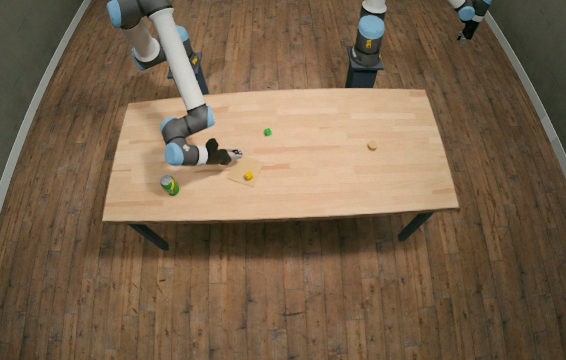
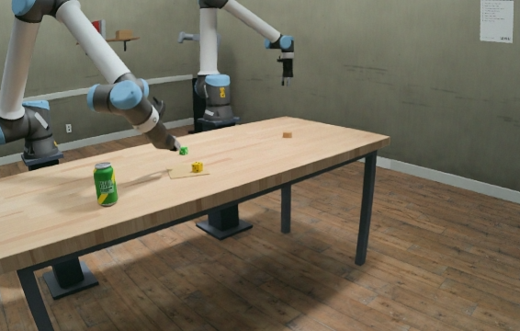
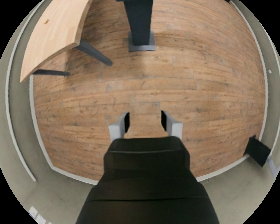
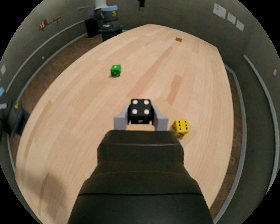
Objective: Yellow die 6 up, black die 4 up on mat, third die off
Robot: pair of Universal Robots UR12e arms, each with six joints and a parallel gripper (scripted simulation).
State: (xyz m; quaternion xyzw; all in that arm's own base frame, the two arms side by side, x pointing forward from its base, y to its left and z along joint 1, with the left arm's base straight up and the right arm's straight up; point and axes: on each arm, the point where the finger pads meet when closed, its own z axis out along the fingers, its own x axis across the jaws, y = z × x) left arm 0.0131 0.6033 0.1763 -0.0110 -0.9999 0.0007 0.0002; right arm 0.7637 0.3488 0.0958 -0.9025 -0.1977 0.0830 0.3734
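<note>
Because the black die (image 4: pixel 141 110) is clamped between the jaws of the right gripper (image 1: pixel 236 154) (image 2: pixel 177 145) (image 4: pixel 140 110), which are slanted at eleven o'clock of the mat (image 1: pixel 238 172) (image 2: pixel 179 173) (image 4: pixel 171 108) in the top view, a tumble could be caused by release before it is levelled. Four pips are shown to the wrist camera, but that face may not finish uppermost. The yellow die (image 1: pixel 248 176) (image 2: pixel 197 167) (image 4: pixel 181 127) is seated at the mat's five o'clock, six apparently up; it could be knocked round or off by a low approach. An overhanging edge could be caused by shallow placement. The green die (image 1: pixel 268 132) (image 2: pixel 184 151) (image 4: pixel 116 70) is left off the mat, at one o'clock. The left gripper (image 1: pixel 462 39) (image 2: pixel 286 82) (image 3: pixel 145 117) is held wide and unladen, far off at two o'clock. At nine o'clock, lettering is borne by the green-and-yellow can (image 1: pixel 169 185) (image 2: pixel 105 184), but no brand can be read; nor can the wall sheets' (image 2: pixel 496 20) (image 4: pixel 219 11) small print.
</note>
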